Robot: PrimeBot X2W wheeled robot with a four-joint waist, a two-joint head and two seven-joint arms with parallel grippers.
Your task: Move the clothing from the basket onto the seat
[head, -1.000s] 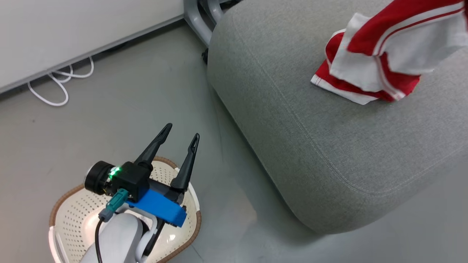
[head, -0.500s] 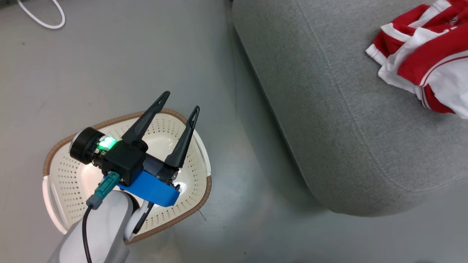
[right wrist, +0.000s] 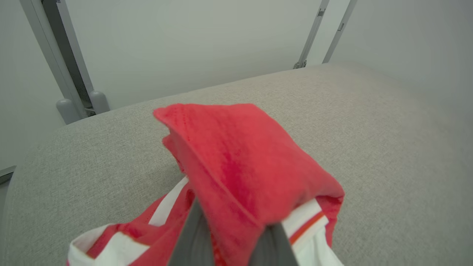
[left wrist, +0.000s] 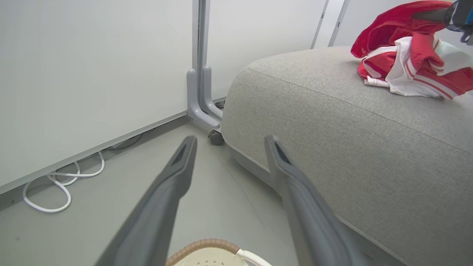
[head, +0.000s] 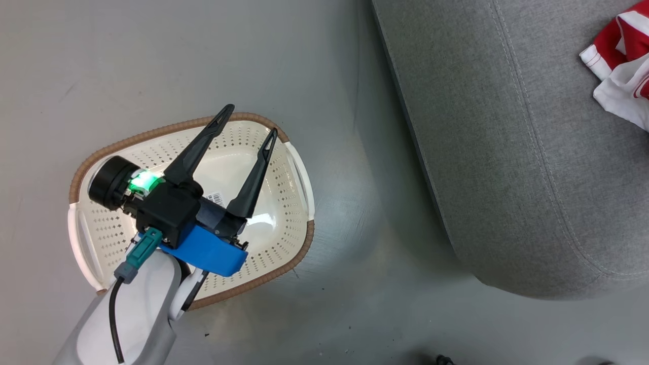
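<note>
Red-and-white clothing [right wrist: 236, 155]: heaped on the grey seat [head: 507, 152], top fold pinched in the right gripper [right wrist: 234, 240], likely about to be dropped there. Laundry basket [head: 167, 126]: on the floor [head: 203, 50] beside the seat, looks emptied. Left gripper [head: 251, 119]: beside the seat, fingers spread, holding nothing, probably idle

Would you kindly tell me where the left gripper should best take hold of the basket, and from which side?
Probably the white side handle nearest the seat, from straight above, one finger inside the wall, one outside. The basket stands mouth-up, its rim thin enough to straddle, and the open left gripper hovers high above it, pointing nearly level.
</note>
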